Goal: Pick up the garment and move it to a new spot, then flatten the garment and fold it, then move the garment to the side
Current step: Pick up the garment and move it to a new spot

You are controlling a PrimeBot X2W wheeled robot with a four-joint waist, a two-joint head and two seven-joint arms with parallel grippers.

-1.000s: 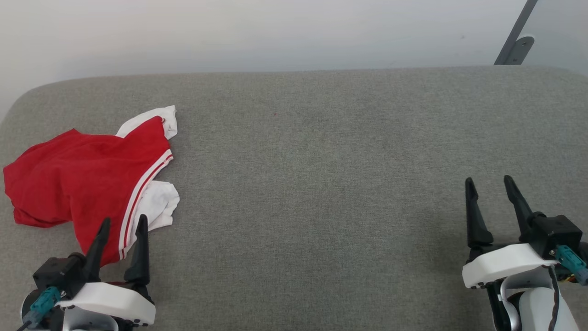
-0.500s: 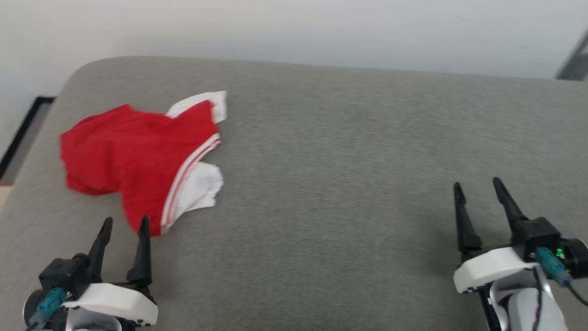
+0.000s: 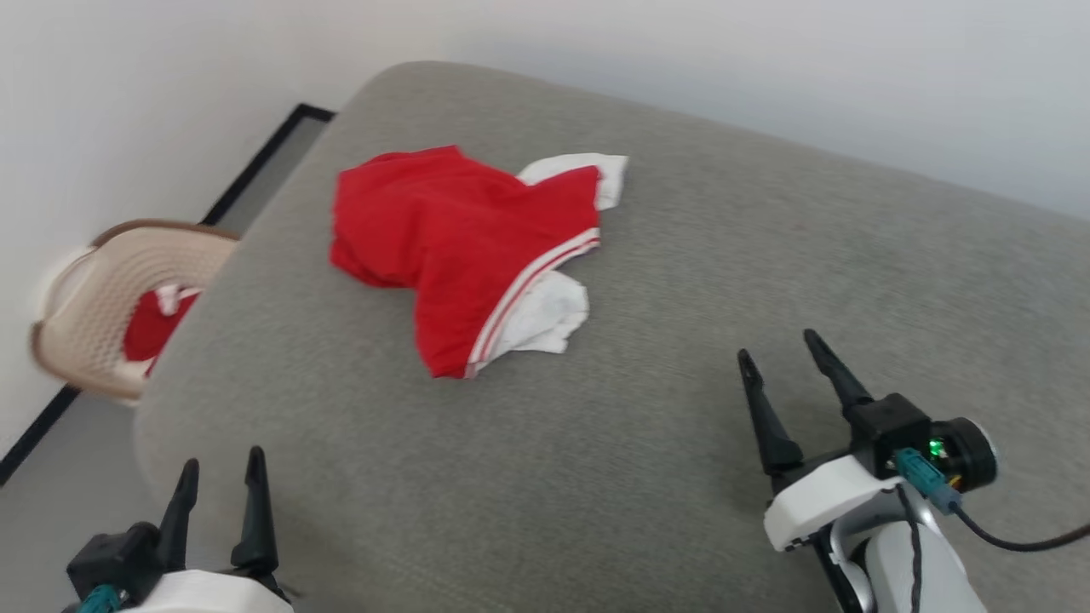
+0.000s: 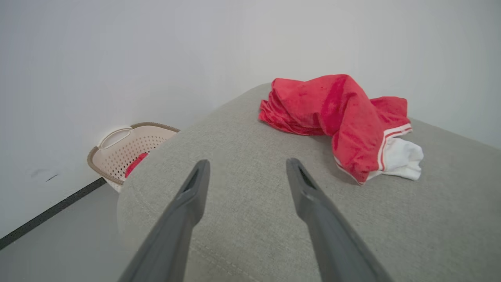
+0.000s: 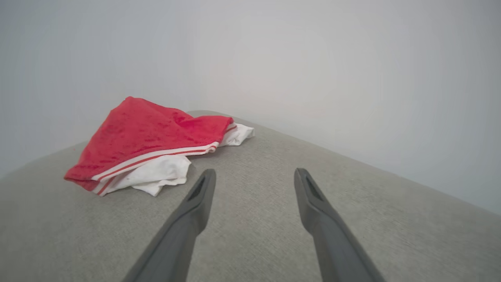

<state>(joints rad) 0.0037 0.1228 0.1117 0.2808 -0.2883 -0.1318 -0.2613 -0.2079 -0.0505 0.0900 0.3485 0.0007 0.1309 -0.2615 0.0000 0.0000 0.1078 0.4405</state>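
- L gripper (image 3: 221, 460): jaws spread wide, nothing held, hovering at near corner of grey cushion (image 3: 647, 443).
- R gripper (image 3: 777, 345): likewise spread, empty, low over cushion.
- Garment (image 3: 460, 230): lying on cushion, fwd-right of L fingers, fwd-left of R fingers, well apart from both, no contact.
- Progress, judged: approx. nil. Pick-up prob. pending; move, flatten, fold, side placement all left.
- Look: crumpled red heap, bunched w/ deep folds, not flat; striped trim along R-gripper-side edge, white sleeve ends poking out beside it.
- Farther out, left of L gripper: beige perforated basket (image 3: 85, 281) on floor by wall, sth red inside.
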